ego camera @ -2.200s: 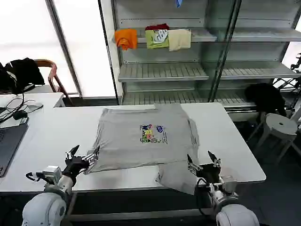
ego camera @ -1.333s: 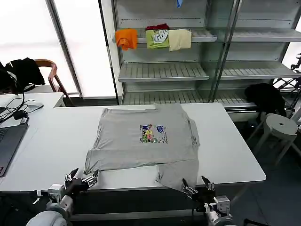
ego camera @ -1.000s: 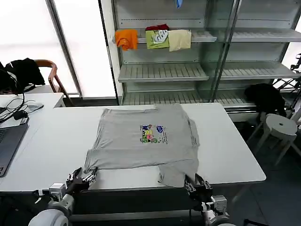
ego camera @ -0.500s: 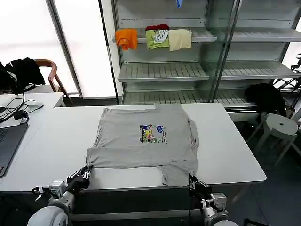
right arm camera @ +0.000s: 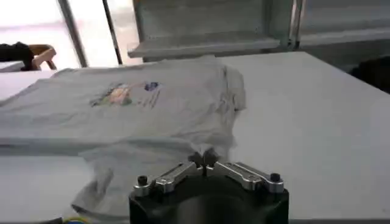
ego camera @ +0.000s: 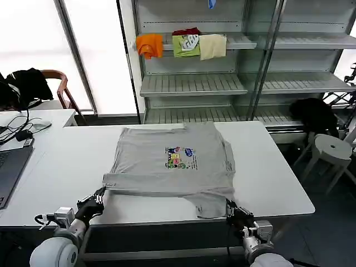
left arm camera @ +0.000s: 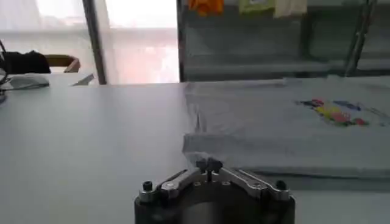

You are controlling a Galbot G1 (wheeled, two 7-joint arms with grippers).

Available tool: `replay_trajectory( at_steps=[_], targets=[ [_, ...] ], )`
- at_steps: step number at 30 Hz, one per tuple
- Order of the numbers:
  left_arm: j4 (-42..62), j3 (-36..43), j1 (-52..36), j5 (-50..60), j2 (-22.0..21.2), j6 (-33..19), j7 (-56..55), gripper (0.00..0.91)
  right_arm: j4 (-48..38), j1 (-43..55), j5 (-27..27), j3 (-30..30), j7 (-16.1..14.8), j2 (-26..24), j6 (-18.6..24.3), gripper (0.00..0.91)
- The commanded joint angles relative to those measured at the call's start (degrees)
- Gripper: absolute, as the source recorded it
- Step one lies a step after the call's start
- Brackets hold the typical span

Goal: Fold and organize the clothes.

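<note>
A: Shirt [ego camera: 172, 167] is laid flat mid-table [ego camera: 55, 167], print up; near hem is pinched at both corners.

B: Left gripper [ego camera: 99, 198] and right gripper [ego camera: 231, 209] are clamped on it; fingertips visible.

The worktop [ego camera: 278, 167] lies bare to the left and right of the grey shirt [ego camera: 172, 167], so there is open passage along both flanks. At the near edge the left gripper [ego camera: 99, 196] and right gripper [ego camera: 229, 207] sit at the shirt's two near corners. A laptop [ego camera: 8, 167] and cables [ego camera: 19, 130] crowd the far left. Shelves [ego camera: 192, 83] rise behind the worktop's far edge, a stool [ego camera: 332, 149] stands right.
</note>
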Motion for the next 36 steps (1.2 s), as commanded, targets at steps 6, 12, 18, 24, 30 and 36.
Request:
replay_trajectory(
  at_steps=[6, 12, 18, 24, 30, 36],
  targets=[
    [0.6, -0.01, -9.32, -5.44, -1.12, 3.37, 1.44, 0.0, -2.85, 11.74, 1.55, 0.43, 0.47, 0.11, 0.05, 0.0],
    [3.25, 1.39, -14.04, -3.33, -1.73, 3.96, 1.72, 0.0, -12.55, 22.55, 0.53, -1.84, 0.38, 0.74, 0.05, 0.0],
    [9.17, 2.24, -18.56, 0.77, -2.21, 3.95, 2.14, 0.0, -22.16, 29.9, -1.76, -3.88, -1.29, 2.35, 0.1, 0.0],
    [14.29, 2.66, -21.81, 3.08, -2.47, 3.92, 2.44, 0.0, -30.5, 34.34, -4.46, -4.43, -2.43, 5.07, 0.82, 0.0],
    [18.29, 2.82, -23.13, 5.72, -2.82, 3.86, 3.12, 0.0, -36.27, 36.5, -6.55, -4.16, -3.03, 6.13, 2.38, 0.0],
    [21.24, 3.38, -23.98, 6.9, -3.01, 3.81, 3.38, 0.907, -39.92, 37.56, -8.2, -3.69, -3.62, 6.38, 3.62, 0.907]
  ],
)
